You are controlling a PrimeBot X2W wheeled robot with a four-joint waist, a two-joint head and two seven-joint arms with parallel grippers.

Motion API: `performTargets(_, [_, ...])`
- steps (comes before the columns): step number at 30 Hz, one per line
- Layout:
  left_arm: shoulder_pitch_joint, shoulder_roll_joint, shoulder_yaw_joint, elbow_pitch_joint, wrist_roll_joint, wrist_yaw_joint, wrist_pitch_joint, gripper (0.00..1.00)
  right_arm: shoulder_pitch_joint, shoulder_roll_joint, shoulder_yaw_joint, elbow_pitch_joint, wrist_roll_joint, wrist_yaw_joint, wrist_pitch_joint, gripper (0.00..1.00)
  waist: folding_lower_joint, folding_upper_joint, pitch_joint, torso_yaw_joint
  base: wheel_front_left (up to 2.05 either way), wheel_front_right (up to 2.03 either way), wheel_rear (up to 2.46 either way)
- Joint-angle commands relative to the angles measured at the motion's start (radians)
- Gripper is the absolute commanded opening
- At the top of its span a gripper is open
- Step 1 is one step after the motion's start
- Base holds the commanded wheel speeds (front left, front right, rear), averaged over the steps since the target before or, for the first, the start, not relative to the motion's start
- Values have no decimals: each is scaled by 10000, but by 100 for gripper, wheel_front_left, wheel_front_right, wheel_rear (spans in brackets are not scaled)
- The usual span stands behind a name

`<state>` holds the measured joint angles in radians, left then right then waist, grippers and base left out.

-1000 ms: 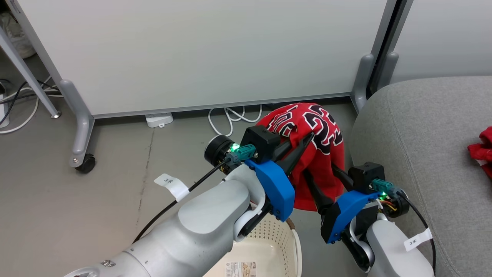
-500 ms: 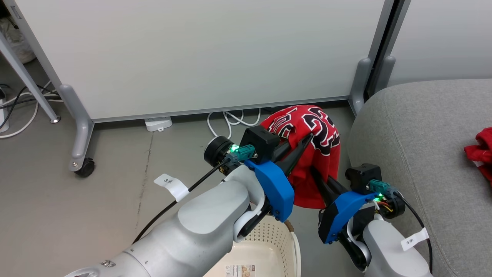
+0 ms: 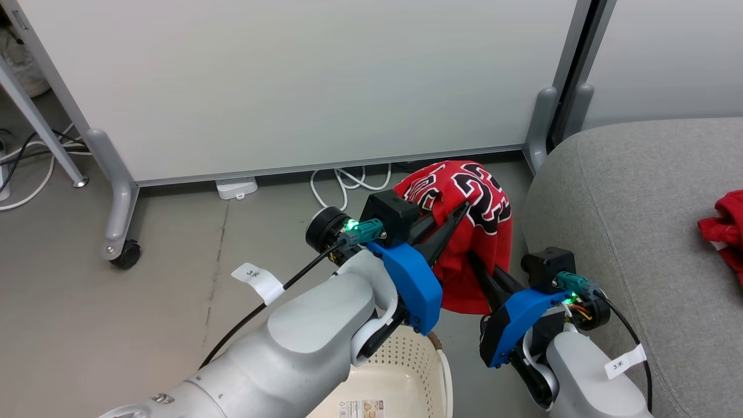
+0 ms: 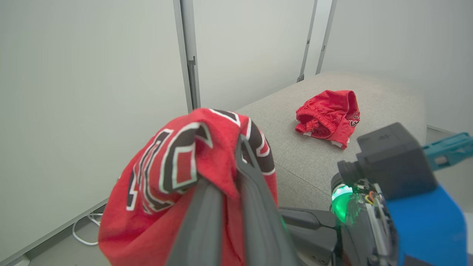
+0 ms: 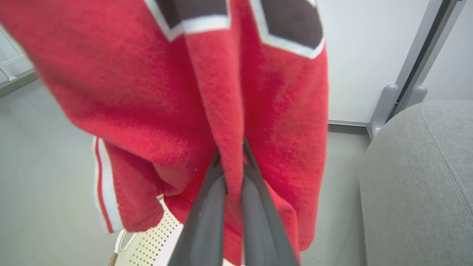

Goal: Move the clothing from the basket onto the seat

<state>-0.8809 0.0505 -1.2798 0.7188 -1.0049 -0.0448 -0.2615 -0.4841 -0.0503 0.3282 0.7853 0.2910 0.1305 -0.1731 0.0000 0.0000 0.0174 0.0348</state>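
One red jersey (image 3: 482,232) hangs in the air beyond the basket, just left of the seat (image 3: 627,203). Both the left fingers (image 4: 255,199) and the right fingers (image 5: 207,214) pinch its cloth. The other jersey (image 4: 327,114) lies crumpled on the seat.

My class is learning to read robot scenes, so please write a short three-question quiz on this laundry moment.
1. True or false: the left pincer and right pincer are both shut on the held jersey.
2. Fill in: the held jersey hangs clear of the basket, beside the ___.
3. Where does the other jersey lie? A in the basket; B on the seat; C in the right pincer.
Key: 1 true; 2 seat; 3 B.
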Motion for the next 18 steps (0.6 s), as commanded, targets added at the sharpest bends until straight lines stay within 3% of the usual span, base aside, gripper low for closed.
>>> performTargets(1, [94, -2, -30, 23, -44, 31, -53, 16, -188, -2, 11, 45, 26, 5, -66, 0, 0, 0, -2, -7, 0, 0, 0])
performTargets(3, [106, -1, -31, 24, -48, 54, -53, 78, -199, -2, 6, 81, 38, 5, -89, 0, 0, 0, -3, -16, 0, 0, 0])
performTargets(4, [117, -1, -32, 38, -55, 62, -53, 100, -209, -2, 5, 103, 48, 5, -109, 0, 0, 0, -3, -19, 0, 0, 0])
performTargets(18, [239, -1, 201, 41, 48, 211, -52, 100, -292, -2, -74, 209, 87, 5, -260, 0, 0, 0, 55, 4, 0, 0, 0])
